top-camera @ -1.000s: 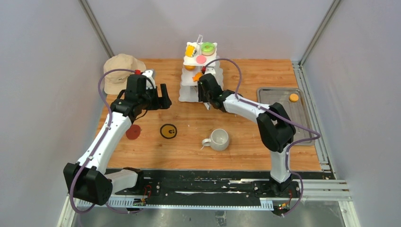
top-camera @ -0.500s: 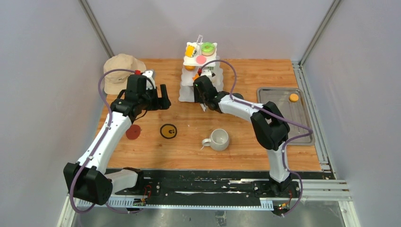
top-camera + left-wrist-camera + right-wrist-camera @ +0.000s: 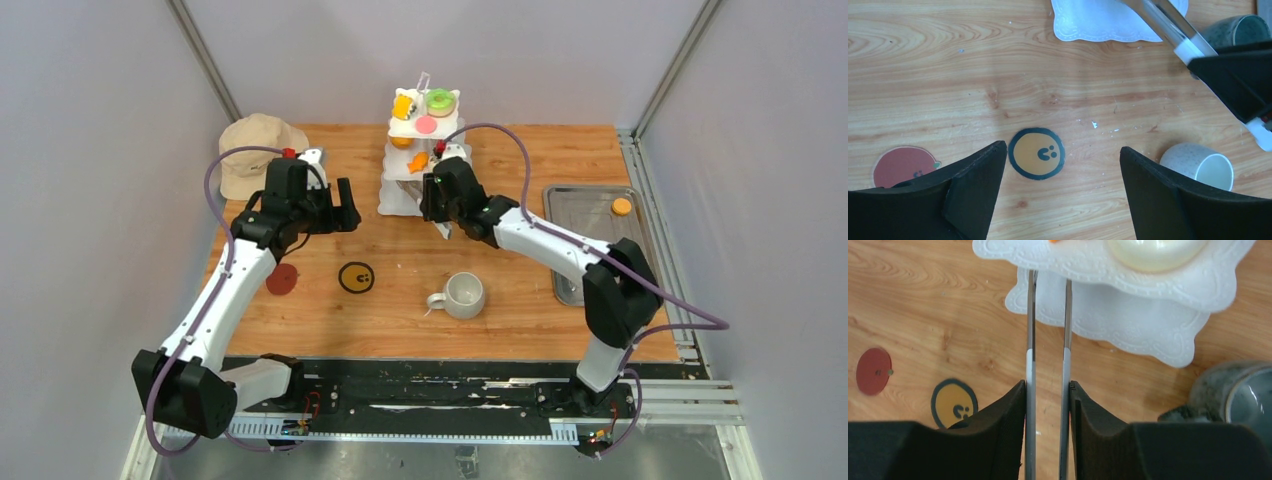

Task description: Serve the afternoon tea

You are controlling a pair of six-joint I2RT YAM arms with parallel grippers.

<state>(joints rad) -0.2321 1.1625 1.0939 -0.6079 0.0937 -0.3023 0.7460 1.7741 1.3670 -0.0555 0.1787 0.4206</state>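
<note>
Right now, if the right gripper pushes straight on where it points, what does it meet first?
The tongs in the right gripper lead, tips at a scalloped tier rim of the stand: stand first. They may slip under that rim; depth unclear.

Grey walls (image 3: pixel 100 100), wooden table (image 3: pixel 330 330)

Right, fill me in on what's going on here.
The right gripper is shut on tongs, their tips at the edge of a tier of the stand, which carries pastries. The left gripper hovers open over the table, holding nothing. One mug stands mid-table, and an orange piece lies on the tray.
</note>
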